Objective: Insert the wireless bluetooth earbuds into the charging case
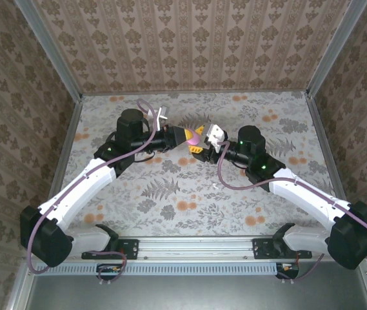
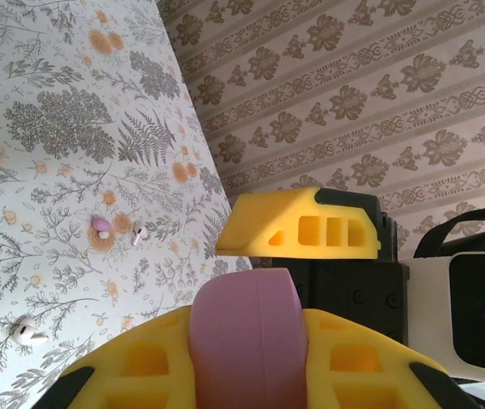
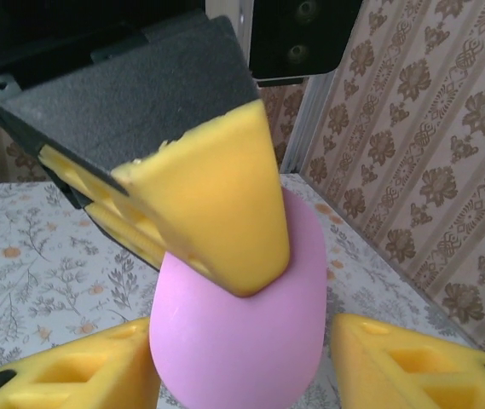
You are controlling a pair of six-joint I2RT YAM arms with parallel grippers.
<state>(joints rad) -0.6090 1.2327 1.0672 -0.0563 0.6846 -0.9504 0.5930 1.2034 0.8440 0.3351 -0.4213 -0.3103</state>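
**Setting.** Table (image 1: 170, 194) covered in a pale floral print. The enclosure walls are papered in a brown damask stripe.

**Item 1, charging case** (image 3: 242, 332). Smooth pink oval body, held off the table between the two arms. No opening shows, so the lid appears closed.

**Item 2, left gripper** (image 1: 184, 137). Its yellow pads are pressed together on the charging case and carry it. One of them lies across the top of the case in the right wrist view.

**Item 3, right gripper** (image 1: 199, 148). Its fingers (image 3: 412, 362) are spread either side of the case. A gap shows on at least one side, so it has no firm hold.

**Item 4, wireless bluetooth earbuds** (image 2: 101, 226). Tiny pink and whitish pieces lying loose on the cloth, well apart from the case. One more (image 2: 137, 234) lies just beside the first, and another (image 2: 25, 331) further off.

**Step in hand.** Judged to be preparing the case, either opening it or passing it between the arms. No earbud is seated yet.

**Next move calls for.** A square grip by the right fingers on the slippery rounded shell, probably at the lid end. The left should keep its hold until that grip is sure.

**Markings.** No brand, label or lettering is legible on the case, pads or arms.
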